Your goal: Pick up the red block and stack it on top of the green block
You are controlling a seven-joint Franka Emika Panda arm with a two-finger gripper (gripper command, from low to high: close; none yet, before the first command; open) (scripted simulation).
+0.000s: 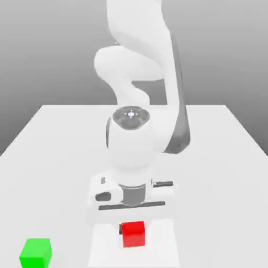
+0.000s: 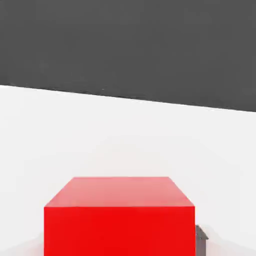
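The red block (image 1: 133, 234) sits near the table's front edge, directly under my gripper (image 1: 132, 212). The hand hangs low over it, its wide body just above the block's top. In the hand view the red block (image 2: 119, 216) is very close, with its top face and one side face showing. The green block (image 1: 36, 252) rests on the table at the front, toward the exterior view's left, about a hand's width away from the red one and apart from the gripper.
The white table (image 1: 52, 157) stretches back behind the arm. The arm's own bulky links (image 1: 141, 78) rise over the table's middle. A dark backdrop (image 2: 128, 45) lies beyond the far table edge.
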